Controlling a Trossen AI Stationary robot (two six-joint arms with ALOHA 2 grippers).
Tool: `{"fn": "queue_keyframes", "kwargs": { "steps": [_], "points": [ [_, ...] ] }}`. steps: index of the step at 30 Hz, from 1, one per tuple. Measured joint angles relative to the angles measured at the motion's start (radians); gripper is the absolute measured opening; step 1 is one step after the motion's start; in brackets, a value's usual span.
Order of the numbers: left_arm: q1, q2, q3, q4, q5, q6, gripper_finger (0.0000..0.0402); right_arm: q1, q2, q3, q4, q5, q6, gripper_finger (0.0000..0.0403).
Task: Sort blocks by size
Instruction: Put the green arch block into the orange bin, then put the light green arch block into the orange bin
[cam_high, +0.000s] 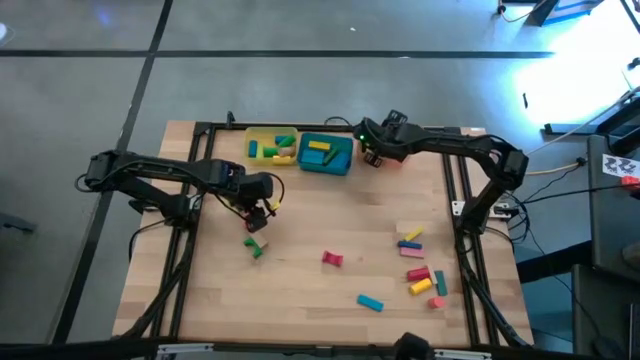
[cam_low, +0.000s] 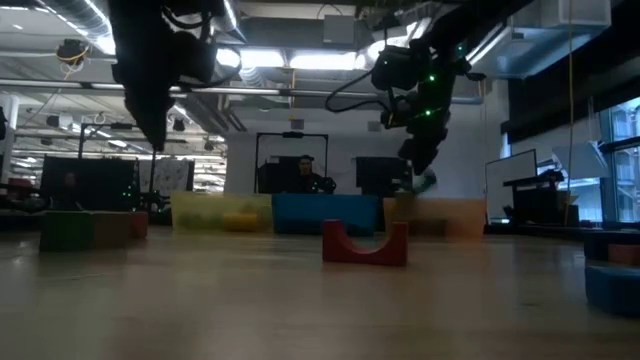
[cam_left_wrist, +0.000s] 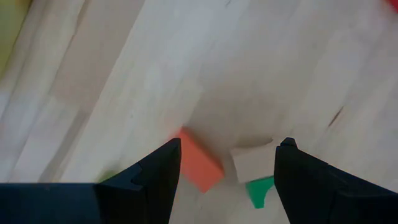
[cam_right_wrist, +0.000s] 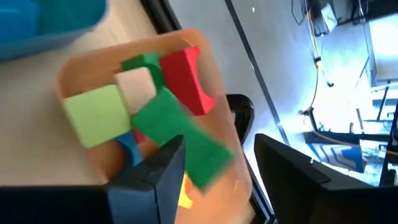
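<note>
Table (cam_high: 300, 290): 3 trays in a row at the far edge, yellow tray (cam_high: 268, 146) leftmost, blue tray (cam_high: 327, 153) in the middle, orange tray (cam_right_wrist: 214, 81) rightmost. Right gripper (cam_right_wrist: 214, 171): above the orange tray, fingers spread; a green block (cam_right_wrist: 180, 137) shows blurred between and just ahead of the fingers, over the tray, and whether it touches either finger cannot be told. Orange tray contents: a red arch, a pale green cube, a tan piece, other green, blue and yellow pieces. Left gripper (cam_left_wrist: 227, 180): at the table's left, fingers spread wide, above an orange-red block (cam_left_wrist: 200, 165), a tan block (cam_left_wrist: 252, 163) and a green piece (cam_left_wrist: 260, 190), gripping nothing. Loose blocks: red arch (cam_high: 332, 259) mid-table, blue bar (cam_high: 370, 302) near the front, a cluster (cam_high: 420, 265) at right.
</note>
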Motion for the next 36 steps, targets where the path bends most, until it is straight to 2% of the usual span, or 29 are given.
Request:
{"fn": "queue_keyframes", "kwargs": {
  "steps": [8, 12, 18, 21, 29, 36],
  "points": [
    [0.000, 0.000, 0.000, -0.135, -0.004, -0.178, 0.0221, -0.007, 0.000, 0.000, -0.001, -0.005, 0.001, 0.0204],
    [0.000, 0.000, -0.017, -0.168, -0.024, -0.289, 0.0221, -0.007, 0.000, 0.000, -0.006, -0.084, 0.003, 0.0204],
    [0.030, 0.000, -0.121, -0.173, -0.016, -0.708, 0.0221, -0.007, 0.000, -0.001, -0.049, -0.128, 0.040, 0.0204],
    [0.049, 0.000, -0.170, -0.171, 0.004, -0.825, 0.0221, -0.007, 0.000, -0.001, -0.047, -0.132, 0.040, 0.0204],
    [0.110, 0.000, -0.274, -0.039, 0.007, -0.927, 0.0221, -0.007, 0.000, -0.001, -0.043, -0.132, 0.040, 0.0204],
    [0.177, -0.010, -0.300, 0.010, 0.031, -0.876, 0.0221, -0.007, 0.000, -0.001, -0.042, -0.132, 0.040, 0.0205]
  ]
}}
